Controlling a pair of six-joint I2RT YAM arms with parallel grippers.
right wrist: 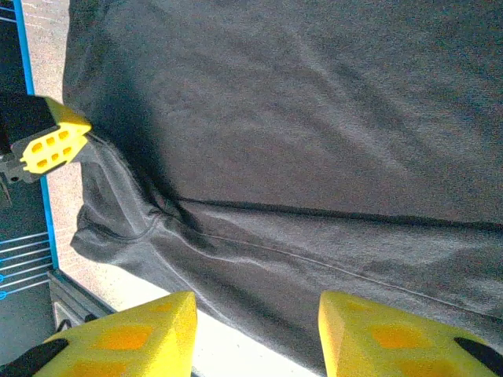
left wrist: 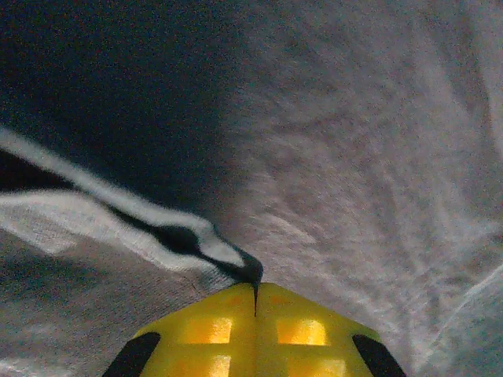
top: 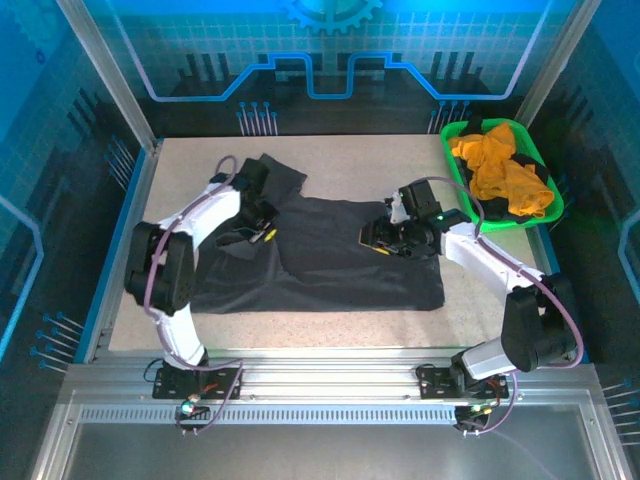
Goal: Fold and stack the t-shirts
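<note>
Two shirts: grey shirt (top: pixel 330 265) spread at centre of worktop (top: pixel 380 165); orange shirt (top: pixel 500 170) in basket (top: pixel 556 208), far right corner.
Left gripper (left wrist: pixel 255 287) pressed together, pinching grey shirt's left part; right gripper (right wrist: pixel 255 306) jaws spread above its right part.

Right hand (right wrist: pixel 258 314), fingers apart, over charcoal t-shirt (right wrist: pixel 314 118), apparently not touching.

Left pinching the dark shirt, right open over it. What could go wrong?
1. The left gripper holds only a thin edge of the dark shirt at its very tip; it may slip out when lifted.
2. The right gripper is open above it; a one-sided pull would likely skew the fold.
</note>
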